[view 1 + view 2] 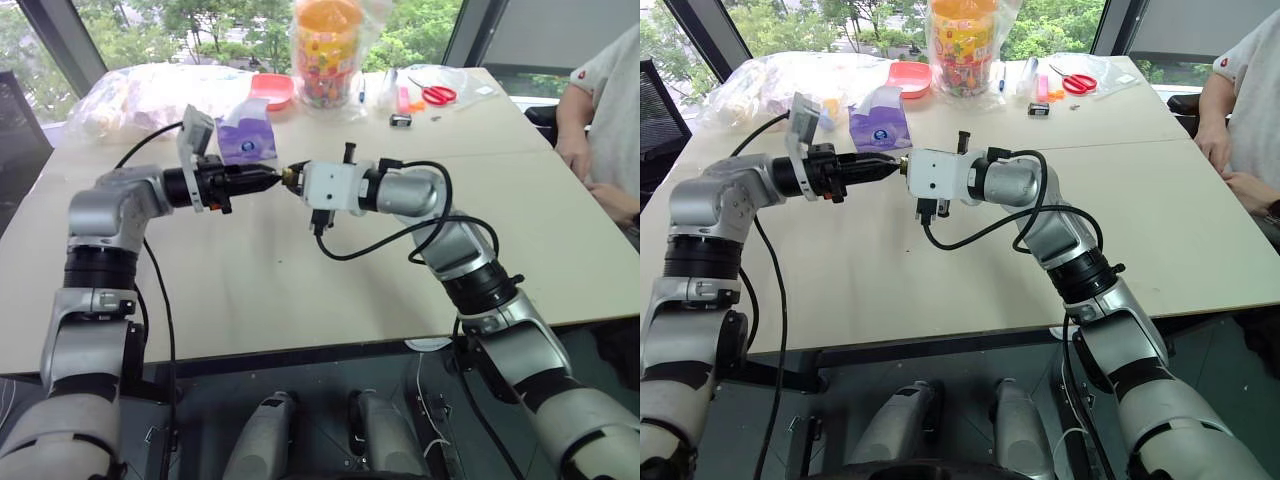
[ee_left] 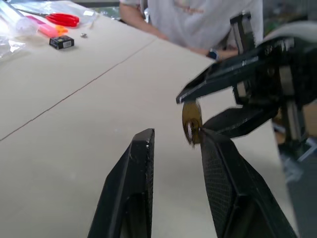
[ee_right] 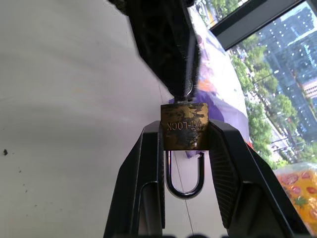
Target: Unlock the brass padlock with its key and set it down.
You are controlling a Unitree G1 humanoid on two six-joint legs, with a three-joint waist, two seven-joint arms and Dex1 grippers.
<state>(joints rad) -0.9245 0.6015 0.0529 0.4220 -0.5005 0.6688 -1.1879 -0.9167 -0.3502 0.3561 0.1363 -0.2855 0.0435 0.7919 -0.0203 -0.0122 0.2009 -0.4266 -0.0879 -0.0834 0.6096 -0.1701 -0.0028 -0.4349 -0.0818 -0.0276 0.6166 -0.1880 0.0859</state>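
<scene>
Wide pale counter (image 1: 300,290) with clutter along the far edge: plastic bags, a purple tissue pack (image 1: 246,138), a pink dish, an orange-lidded snack jar (image 1: 326,50), red scissors (image 1: 433,94), a small black-and-silver object (image 1: 401,119); a person in a white shirt (image 1: 610,100) sits at the robot's right side. Both arms are raised level over the middle of the counter, tip to tip. Right gripper (image 3: 184,144) has its fingers clenched on the brass padlock (image 3: 184,126), squeezing the body from both sides, shackle loop hanging back between the fingers toward the wrist, keyway face pointing at the other arm. Padlock is held in the air, well above the counter, not resting on anything. Left gripper (image 2: 173,153) sits right at the keyway end; its fingers are parted with a clear gap, one pad just beside the padlock's edge, nothing visibly pinched. A thin metal bit shows at the keyway in the right wrist view, probably the key, too small to be sure. Shackle looks seated both sides, hard to tell. Step in hand: key work at the lock, unlocking not confirmed. Next move likely calls for the left fingers to close squarely on the key and twist while the right holds firm; then lower the padlock to bare counter.
</scene>
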